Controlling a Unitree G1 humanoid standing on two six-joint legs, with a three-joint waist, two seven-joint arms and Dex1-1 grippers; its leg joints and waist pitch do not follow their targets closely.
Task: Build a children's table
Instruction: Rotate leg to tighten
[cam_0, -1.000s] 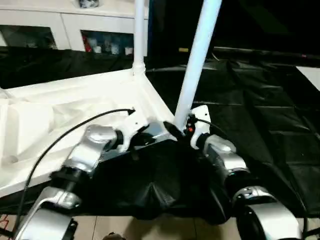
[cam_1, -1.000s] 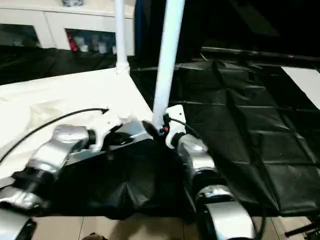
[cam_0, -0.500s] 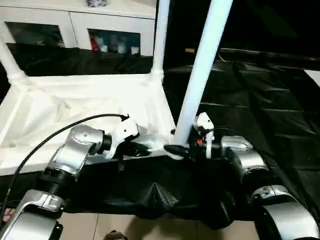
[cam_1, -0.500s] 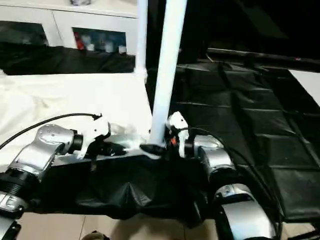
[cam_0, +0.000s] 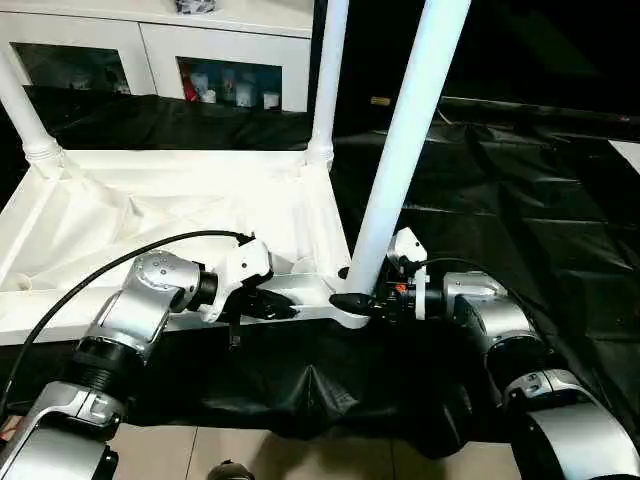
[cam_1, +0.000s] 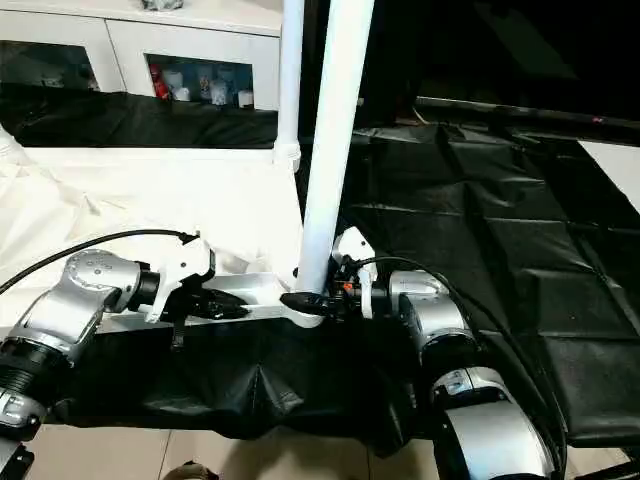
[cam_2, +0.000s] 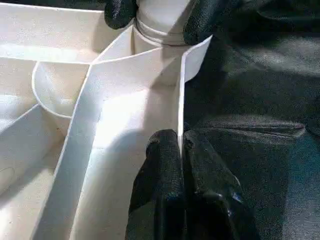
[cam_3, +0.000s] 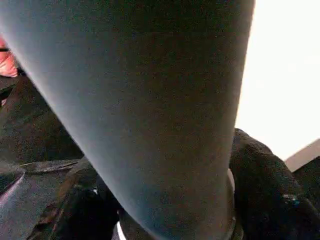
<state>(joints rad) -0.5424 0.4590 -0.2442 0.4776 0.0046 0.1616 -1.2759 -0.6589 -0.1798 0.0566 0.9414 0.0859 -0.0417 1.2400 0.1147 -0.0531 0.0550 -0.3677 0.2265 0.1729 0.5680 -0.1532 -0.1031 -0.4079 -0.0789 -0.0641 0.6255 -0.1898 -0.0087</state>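
the top (cam_0: 170, 200) lay upside down on black sheeting (cam_0: 520, 200), ribs up. three legs stood in corner sockets: a far-left leg (cam_0: 22, 110), a far-right leg (cam_0: 328, 80) and a near leg (cam_0: 405, 150). the right gripper (cam_1: 318, 301) clasped the near leg at its foot, a finger on each side. the left gripper (cam_2: 179, 150) pinched the top's near rim beside that socket. judged three-quarters done: no fourth leg seen; the near leg possibly not yet seated.
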